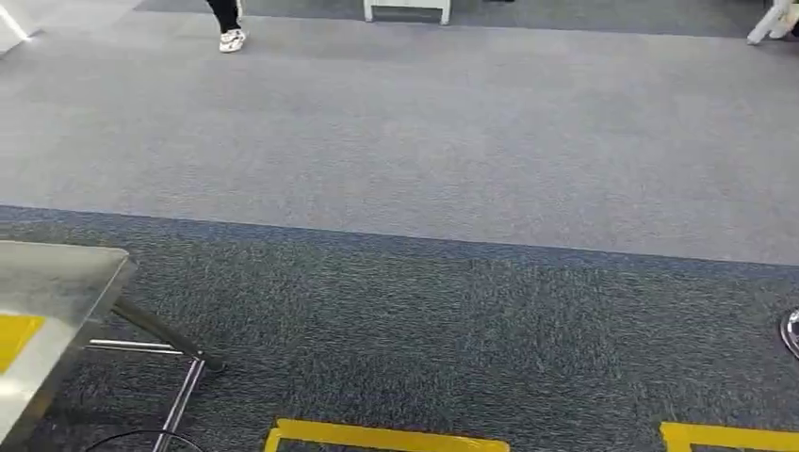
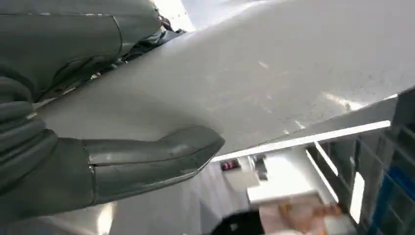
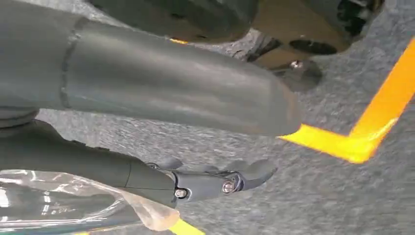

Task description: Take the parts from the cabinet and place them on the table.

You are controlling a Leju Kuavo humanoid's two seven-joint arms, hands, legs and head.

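1. Down at floor level is where the head view looks: grey carpet, yellow tape marks (image 1: pixel 386 436), and the corner of a metal table (image 1: pixel 57 282) at the lower left with a yellow patch on it. A person's shoe (image 1: pixel 232 40) is way off at the far edge.

2. Right robot hand (image 3: pixel 161 147): the right wrist view has a clear plastic bag (image 3: pixel 73 200) tucked under the fingers, so my read is it's gripping a bagged part. What's inside the bag I can't make out.

3. Left robot hand (image 2: pixel 112 161): I can see the thumb sticking out over a large pale part held between it and the fingers, but whether the fingers are spread or curled I honestly can't tell.

4. Step-wise this looks like the carry leg, part in hand, heading for the table. Next move probably calls for turning left to square up with that table, then lowering the part in the left hand onto it.

5. View differences: the table shows up from the head camera, the bag from the right wrist.
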